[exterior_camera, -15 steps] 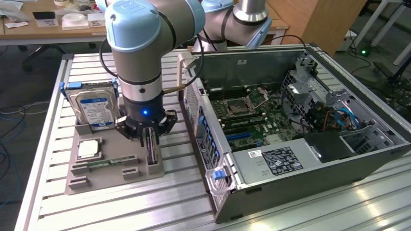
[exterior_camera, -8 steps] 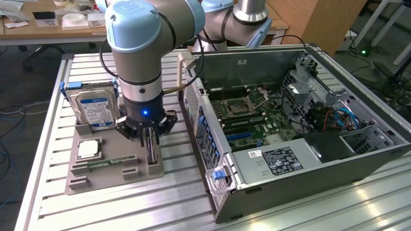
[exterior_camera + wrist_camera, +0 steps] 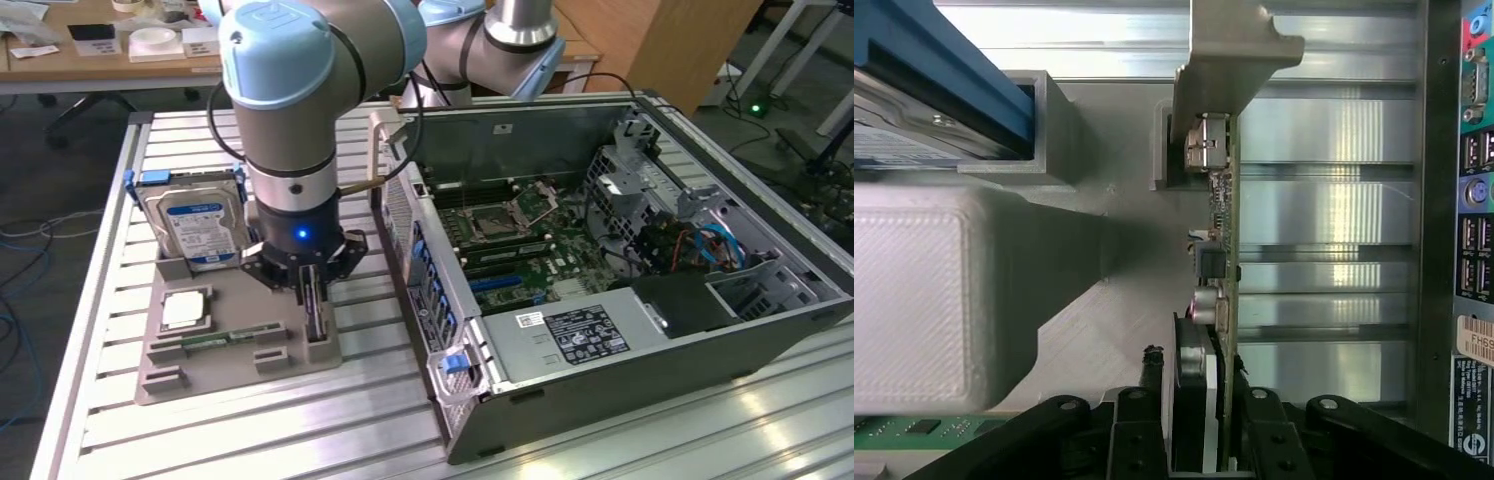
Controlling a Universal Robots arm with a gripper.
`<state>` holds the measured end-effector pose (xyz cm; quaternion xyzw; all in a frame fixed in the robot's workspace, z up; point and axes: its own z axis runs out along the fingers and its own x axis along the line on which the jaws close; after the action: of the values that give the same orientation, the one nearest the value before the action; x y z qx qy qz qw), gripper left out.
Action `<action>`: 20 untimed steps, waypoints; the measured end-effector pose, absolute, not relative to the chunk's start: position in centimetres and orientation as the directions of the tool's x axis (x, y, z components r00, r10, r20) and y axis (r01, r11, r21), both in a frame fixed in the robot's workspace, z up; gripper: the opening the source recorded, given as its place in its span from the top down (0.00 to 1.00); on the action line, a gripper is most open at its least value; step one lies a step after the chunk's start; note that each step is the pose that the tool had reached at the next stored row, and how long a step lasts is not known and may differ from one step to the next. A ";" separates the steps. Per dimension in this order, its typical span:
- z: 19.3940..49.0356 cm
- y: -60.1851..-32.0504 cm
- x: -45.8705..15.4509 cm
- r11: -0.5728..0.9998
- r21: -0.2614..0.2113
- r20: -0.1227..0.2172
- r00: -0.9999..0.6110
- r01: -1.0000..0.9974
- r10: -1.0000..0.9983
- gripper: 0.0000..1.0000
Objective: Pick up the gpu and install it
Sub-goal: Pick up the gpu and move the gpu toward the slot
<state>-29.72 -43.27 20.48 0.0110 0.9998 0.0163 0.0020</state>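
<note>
One arm (image 3: 287, 120) is working here, hanging straight down over the grey holder tray (image 3: 200, 378) on the worktop (image 3: 254, 440).

Gpu (image 3: 1222, 200) is standing on edge in the tray's slot, on the side nearest the open PC case (image 3: 747, 335). Judging by how it is sitting, it is not lifted yet, so the install has not started.

Jaws are standing apart, one on either side of the card, straddling its thickness. Wrist view is showing a sliver of gap on at least one side, so I'm not calling it clamped.

Key relation: the card is sitting directly between the jaws, not off to a side. Its long axis is running away from them toward the silver bracket (image 3: 1229, 50), so the grip line is crossing the thin dimension. The bracket end is pointing toward the hard drive (image 3: 198, 228). The jaws are sitting on the other half, by the black block on the card face.

In the exterior view that axis is running roughly parallel to the case's port panel. The case is lying just beside the tray, on the exterior view's right, with the motherboard (image 3: 534, 255) facing up inside.

Memory stick (image 3: 230, 338) is standing on edge in the tray on the far side of the card from the case, near but apart from it.
</note>
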 end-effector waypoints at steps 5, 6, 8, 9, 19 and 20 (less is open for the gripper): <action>20.5 -43.3 -29.7 0.999 0.032 -0.003 -1.000 0.022 0.022 0.72; 20.5 -43.3 -29.7 0.999 0.032 -0.003 -1.000 0.022 0.022 0.72; 20.5 -43.3 -29.7 0.999 0.032 -0.003 -1.000 0.022 0.022 0.72; 20.5 -43.3 -29.7 0.999 0.032 -0.003 -1.000 0.022 0.022 0.72; 20.5 -43.3 -29.7 0.999 0.032 -0.003 -1.000 0.022 0.022 0.72; 20.5 -43.3 -29.7 0.999 0.032 -0.003 -1.000 0.022 0.022 0.72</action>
<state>-29.70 -43.28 20.49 0.0110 0.9998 0.0162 0.0019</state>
